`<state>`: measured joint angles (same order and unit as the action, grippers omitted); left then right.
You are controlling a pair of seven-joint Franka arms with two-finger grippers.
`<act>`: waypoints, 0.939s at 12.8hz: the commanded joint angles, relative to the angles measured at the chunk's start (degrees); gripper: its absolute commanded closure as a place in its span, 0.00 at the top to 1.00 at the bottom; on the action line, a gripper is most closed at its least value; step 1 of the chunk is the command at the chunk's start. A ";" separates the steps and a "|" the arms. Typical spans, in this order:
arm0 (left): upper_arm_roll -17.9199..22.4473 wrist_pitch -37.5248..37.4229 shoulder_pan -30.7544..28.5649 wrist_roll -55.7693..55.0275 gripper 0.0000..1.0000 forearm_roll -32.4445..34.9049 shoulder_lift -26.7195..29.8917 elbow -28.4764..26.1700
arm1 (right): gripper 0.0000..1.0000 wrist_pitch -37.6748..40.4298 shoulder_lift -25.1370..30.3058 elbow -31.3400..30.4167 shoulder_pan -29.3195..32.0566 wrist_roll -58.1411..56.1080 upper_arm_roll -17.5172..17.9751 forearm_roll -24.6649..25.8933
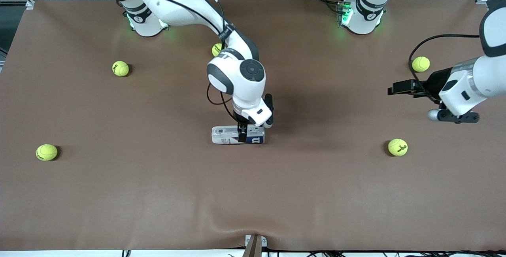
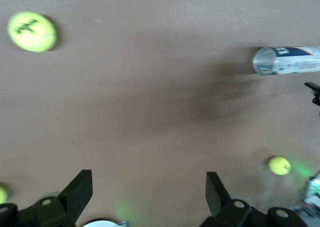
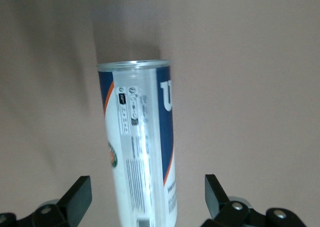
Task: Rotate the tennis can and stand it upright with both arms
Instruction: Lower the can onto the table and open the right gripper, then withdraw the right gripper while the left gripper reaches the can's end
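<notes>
sideways, navy "w" tennis can [image 1: 237, 135] lies below spread right gripper [image 1: 242, 133]; left gripper [image 2: 145, 192] spread.

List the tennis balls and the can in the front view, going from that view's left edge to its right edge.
Tennis ball → tennis ball → tennis can → tennis ball → tennis ball. I left out the ball half hidden by the right arm.

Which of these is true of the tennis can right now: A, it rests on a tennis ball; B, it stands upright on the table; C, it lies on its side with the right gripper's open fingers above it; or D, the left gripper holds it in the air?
C: the tennis can lies flat on the table, and the right gripper is above it, its fingers spread.
</notes>
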<state>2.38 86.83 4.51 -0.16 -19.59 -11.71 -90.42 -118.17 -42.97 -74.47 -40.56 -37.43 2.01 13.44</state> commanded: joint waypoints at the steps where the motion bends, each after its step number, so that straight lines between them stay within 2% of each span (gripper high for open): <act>1: 0.00 -0.70 -0.11 1.39 1.00 -5.96 -3.13 0.94 | 1.00 5.30 6.47 -1.55 5.38 0.68 0.36 -6.65; 3: -0.09 -0.70 0.50 1.56 1.00 -10.18 -4.98 0.86 | 1.00 11.53 10.34 -1.55 10.22 5.59 0.36 -13.23; 4: -0.18 -0.61 0.59 3.04 1.00 -12.46 -6.21 0.77 | 1.00 14.00 11.84 -1.47 12.15 7.96 0.28 -13.96; 7: -0.27 1.23 1.20 6.31 1.00 -18.53 -10.08 0.51 | 1.00 17.44 16.50 -1.47 20.14 13.33 0.36 -14.14; 12: -5.10 10.19 2.43 9.19 1.00 -26.26 -15.44 0.50 | 1.00 27.71 23.88 -1.82 32.72 18.34 -0.69 -14.23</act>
<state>-1.94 95.04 6.93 6.02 -42.72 -25.40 -90.48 -92.96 -22.81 -74.17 -11.38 -22.22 0.98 0.58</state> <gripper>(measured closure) 0.000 0.000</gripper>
